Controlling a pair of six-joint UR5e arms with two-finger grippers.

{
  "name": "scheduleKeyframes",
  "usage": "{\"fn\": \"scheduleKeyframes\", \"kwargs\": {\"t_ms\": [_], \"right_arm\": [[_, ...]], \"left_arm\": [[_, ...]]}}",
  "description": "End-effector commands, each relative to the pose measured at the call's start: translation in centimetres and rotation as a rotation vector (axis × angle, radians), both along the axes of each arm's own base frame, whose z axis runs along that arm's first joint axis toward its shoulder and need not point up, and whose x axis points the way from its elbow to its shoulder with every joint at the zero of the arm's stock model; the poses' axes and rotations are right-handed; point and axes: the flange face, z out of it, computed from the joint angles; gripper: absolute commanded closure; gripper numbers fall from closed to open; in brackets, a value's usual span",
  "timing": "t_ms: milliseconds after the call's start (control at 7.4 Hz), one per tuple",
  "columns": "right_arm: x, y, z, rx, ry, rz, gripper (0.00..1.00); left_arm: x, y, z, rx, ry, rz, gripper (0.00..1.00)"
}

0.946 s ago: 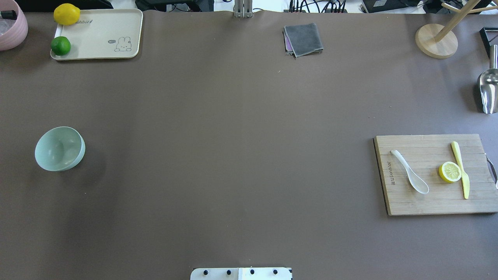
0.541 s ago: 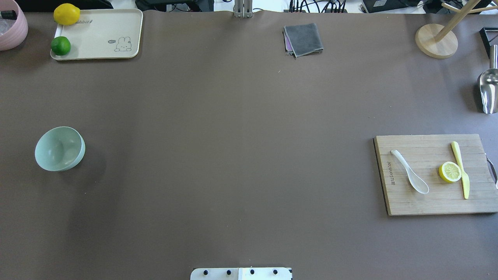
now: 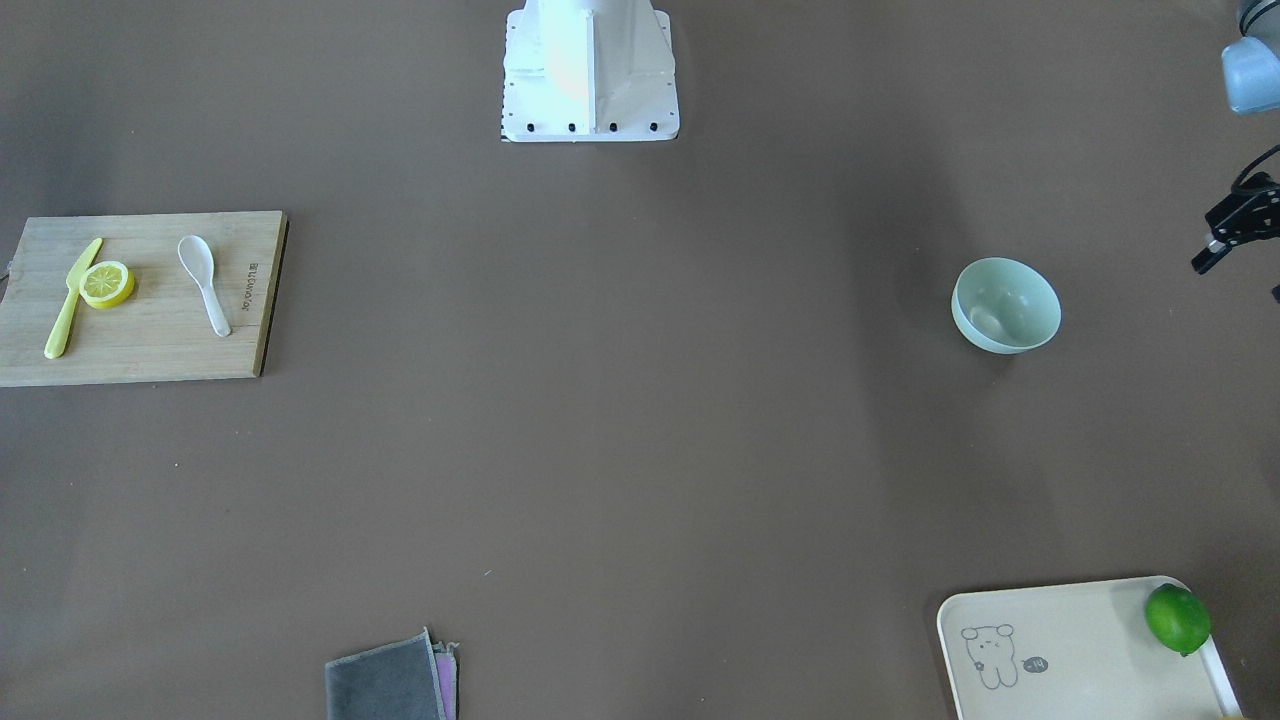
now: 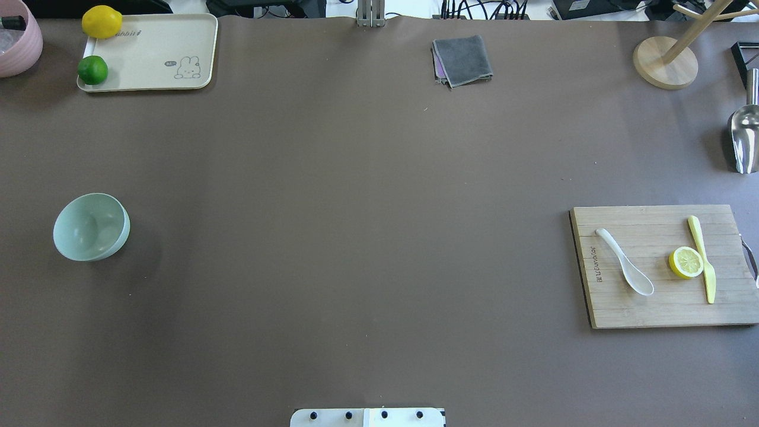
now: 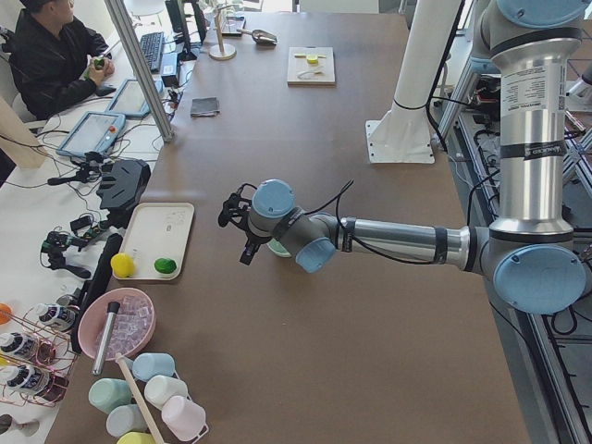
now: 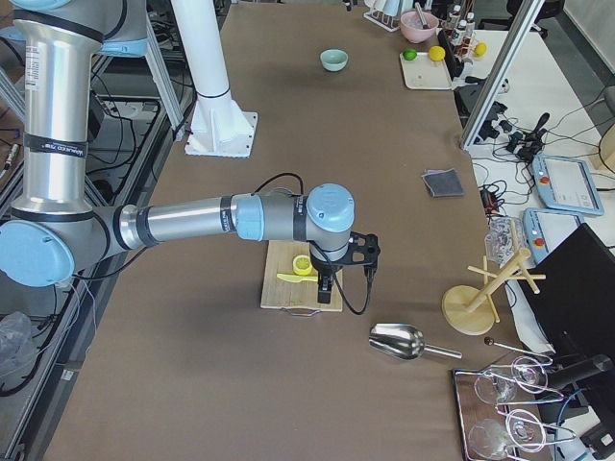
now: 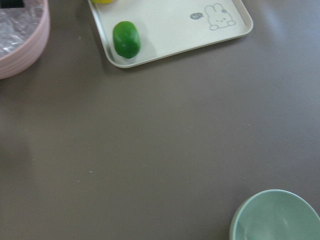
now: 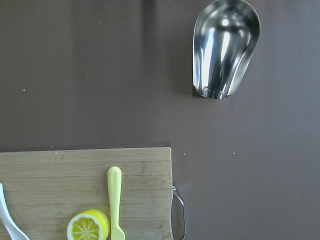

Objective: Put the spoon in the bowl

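Note:
The white spoon (image 4: 625, 263) lies on the wooden cutting board (image 4: 652, 311) at the right of the table. It also shows in the front view (image 3: 203, 282) and at the left edge of the right wrist view (image 8: 7, 220). The mint-green bowl (image 4: 90, 227) stands upright and empty at the left; it also shows in the left wrist view (image 7: 277, 217). My left gripper (image 5: 239, 231) hovers above the table just beside the bowl, towards the tray. My right gripper (image 6: 329, 286) hovers over the board's outer end near the knife. Both grippers are open.
A lemon slice (image 4: 686, 262) and a yellow knife (image 4: 702, 258) lie on the board. A metal scoop (image 4: 744, 139) and a wooden stand (image 4: 664, 62) are at the far right. A cream tray (image 4: 154, 53) with a lime and a lemon, a pink bowl (image 4: 15, 41) and a grey cloth (image 4: 462, 59) lie along the back.

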Motion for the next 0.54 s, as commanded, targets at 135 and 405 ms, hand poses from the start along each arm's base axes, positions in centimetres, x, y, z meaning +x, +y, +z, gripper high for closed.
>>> {"fn": "scheduleKeyframes", "kwargs": {"t_ms": [135, 405], "right_arm": [[-2.0, -2.0, -1.4, 0.036, 0.026, -0.039, 0.0], [-2.3, -1.9, -1.7, 0.023, -0.005, -0.03, 0.0]], "left_arm": [[9.2, -1.0, 0.3, -0.137, 0.024, 0.023, 0.02], [13.3, -0.4, 2.0, -0.149, -0.053, -0.008, 0.02]]}}
